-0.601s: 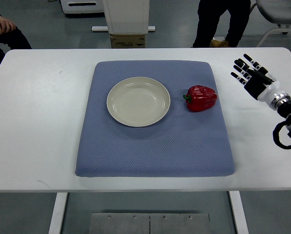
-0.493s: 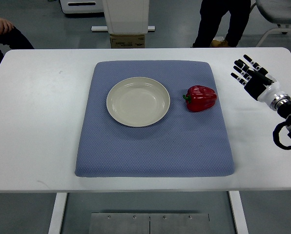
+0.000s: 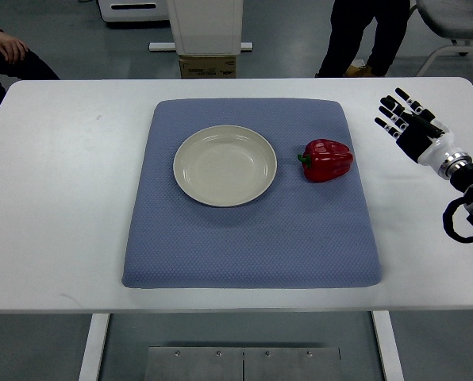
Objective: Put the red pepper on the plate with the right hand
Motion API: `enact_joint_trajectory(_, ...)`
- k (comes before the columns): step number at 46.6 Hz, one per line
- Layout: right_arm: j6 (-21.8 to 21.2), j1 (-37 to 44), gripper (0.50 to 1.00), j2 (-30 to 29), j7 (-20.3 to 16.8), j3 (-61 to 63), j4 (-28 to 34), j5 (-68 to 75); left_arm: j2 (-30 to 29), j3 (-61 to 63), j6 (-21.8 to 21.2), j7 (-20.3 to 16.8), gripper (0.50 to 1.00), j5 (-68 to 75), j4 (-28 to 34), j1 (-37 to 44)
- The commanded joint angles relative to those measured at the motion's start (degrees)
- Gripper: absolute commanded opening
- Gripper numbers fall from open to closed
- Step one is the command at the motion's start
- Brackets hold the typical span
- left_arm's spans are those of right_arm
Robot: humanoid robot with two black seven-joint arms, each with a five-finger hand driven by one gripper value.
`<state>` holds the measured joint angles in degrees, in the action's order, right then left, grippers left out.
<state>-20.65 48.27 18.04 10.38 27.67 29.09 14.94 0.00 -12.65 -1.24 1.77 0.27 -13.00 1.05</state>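
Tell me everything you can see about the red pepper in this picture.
The red pepper is a glossy red bell pepper with a short green stem pointing left, toward the plate. It looks whole and lies on its side on the blue mat, just right of the plate without touching it. Nothing grips it: the right hand, fingers spread, is over the white table, well apart to the right.
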Motion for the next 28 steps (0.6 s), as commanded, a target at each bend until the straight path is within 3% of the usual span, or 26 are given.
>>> enact_joint_trajectory(1, 0.08, -0.28, 1.000, -0.19, -0.01, -0.08, -0.27, -0.08, 0.00, -0.01, -0.08, -0.01, 1.000, -0.01, 0.00, 0.09)
enact_joint_trajectory(28, -0.09, 0.33, 1.000, -1.25, -0.09, 0.63, 0.00, 0.09, 0.00, -0.01, -0.08, -0.01, 1.000, -0.01, 0.00, 0.00)
